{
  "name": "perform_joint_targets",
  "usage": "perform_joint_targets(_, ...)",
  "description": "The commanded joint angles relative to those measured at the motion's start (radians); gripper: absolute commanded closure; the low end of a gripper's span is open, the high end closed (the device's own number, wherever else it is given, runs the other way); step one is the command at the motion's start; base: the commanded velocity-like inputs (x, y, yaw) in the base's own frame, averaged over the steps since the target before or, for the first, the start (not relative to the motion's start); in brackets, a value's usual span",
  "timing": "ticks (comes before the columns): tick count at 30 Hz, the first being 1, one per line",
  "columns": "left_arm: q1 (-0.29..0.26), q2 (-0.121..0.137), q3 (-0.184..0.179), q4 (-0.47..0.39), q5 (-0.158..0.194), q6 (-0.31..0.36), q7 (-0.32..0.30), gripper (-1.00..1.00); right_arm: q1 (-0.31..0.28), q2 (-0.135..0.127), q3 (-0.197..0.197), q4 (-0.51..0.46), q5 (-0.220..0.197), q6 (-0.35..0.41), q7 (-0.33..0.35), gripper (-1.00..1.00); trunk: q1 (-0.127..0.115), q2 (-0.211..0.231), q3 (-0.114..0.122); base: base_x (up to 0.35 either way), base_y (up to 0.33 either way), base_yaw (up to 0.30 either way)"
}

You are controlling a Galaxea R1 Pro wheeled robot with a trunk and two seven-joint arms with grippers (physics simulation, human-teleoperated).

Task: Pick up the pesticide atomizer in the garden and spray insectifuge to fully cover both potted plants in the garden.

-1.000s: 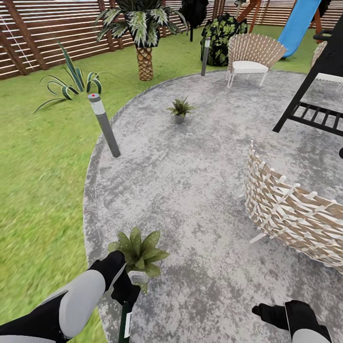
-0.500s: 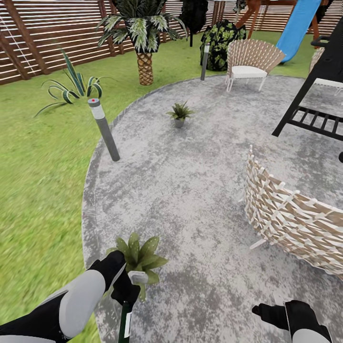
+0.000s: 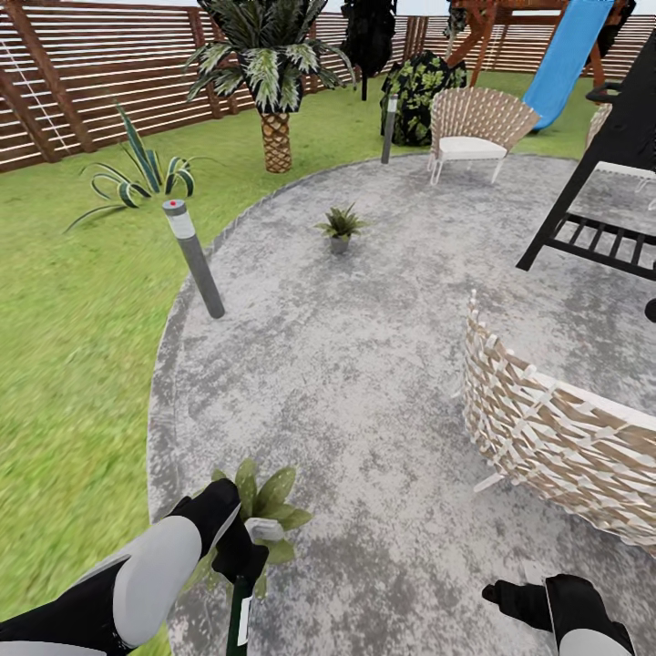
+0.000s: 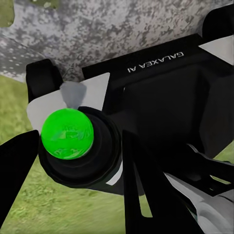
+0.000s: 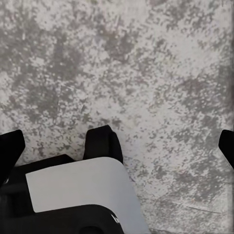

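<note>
Pesticide atomizer (image 3: 240,609) stood upright, long axis vertical, grey nozzle head up & facing near potted plant (image 3: 264,510). Grey stone patio (image 3: 364,364) w/ lawn (image 3: 73,346), slatted fence (image 3: 100,73) behind. Left tool (image 3: 239,558) clamped on atomizer's neck, just beside plant. Right tool (image 3: 510,597): jaws apart, over patio.

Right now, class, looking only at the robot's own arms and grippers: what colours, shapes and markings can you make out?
Both arms have rounded pale grey shells over black joints. The left gripper and right gripper are black with blocky fingers. In the left wrist view, a black housing carries white "GALAXEA AI" lettering and light grey panels. The right wrist view shows a similar grey panel on black. No loose cables show.
</note>
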Motion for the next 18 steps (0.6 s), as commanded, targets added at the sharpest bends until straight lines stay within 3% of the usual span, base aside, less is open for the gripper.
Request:
perform_joint_targets(1, 0.000, -0.002, 0.006, -0.002, -0.011, 0.005, -0.007, 1.00, -0.001, 0.001, -0.006, -0.001, 0.011, 0.000, 0.009, -1.00, 0.000, 0.000, 0.000, 0.031, -0.029, 0.000)
perform_joint_targets(10, 0.000, -0.006, 0.006, -0.002, -0.011, 0.005, -0.008, 1.00, -0.001, 0.001, -0.006, -0.001, 0.011, 0.000, 0.009, -1.00, 0.000, 0.000, 0.001, 0.092, -0.033, 0.011)
perform_joint_targets(18, 0.000, -0.012, 0.006, -0.002, -0.011, 0.005, -0.008, 1.00, -0.001, 0.001, -0.006, -0.001, 0.011, 0.000, 0.009, -1.00, 0.000, 0.000, 0.001, 0.065, -0.036, 0.206)
